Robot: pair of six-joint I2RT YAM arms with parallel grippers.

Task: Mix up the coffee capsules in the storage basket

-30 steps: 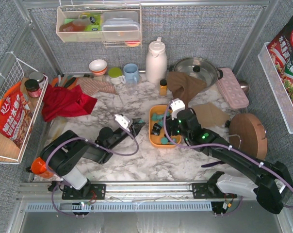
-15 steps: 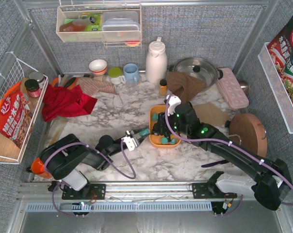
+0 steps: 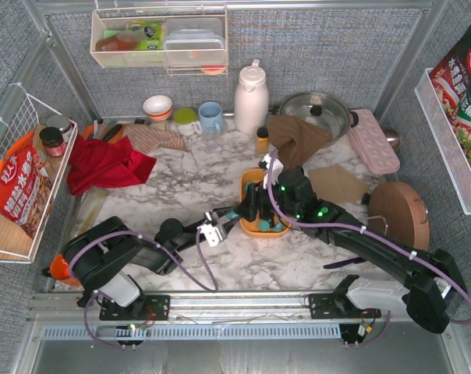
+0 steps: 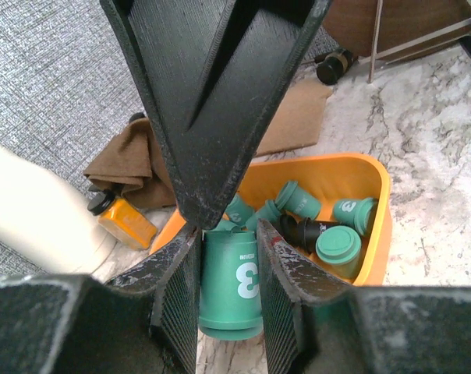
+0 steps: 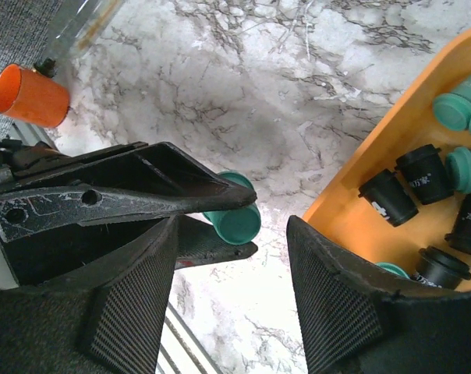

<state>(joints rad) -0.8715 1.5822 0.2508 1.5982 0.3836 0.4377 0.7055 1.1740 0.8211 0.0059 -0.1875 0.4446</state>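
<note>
Two tools meet at the near left edge of the orange storage basket [image 4: 380, 226], in the middle of the marble bench [image 3: 189, 175].

The left tool [image 3: 226, 217] is clamped on one teal capsule [image 4: 230, 284], held over the bench just outside the basket rim. The right tool [image 3: 258, 206] hangs over the same end of the basket with its jaws apart and nothing between them, and from above it hides much of the basket. The other capsules [image 4: 338, 248], teal and some black, lie loose inside. Just behind the basket stand a small amber bottle [image 3: 262, 140] and a brown cloth [image 3: 298, 134], with a white jug [image 3: 251, 97] and a lidded pot [image 3: 317, 113] further back. A brown sheet [image 3: 337, 183] lies to the right, and a red cloth [image 3: 103, 165] is well apart on the left.
</note>
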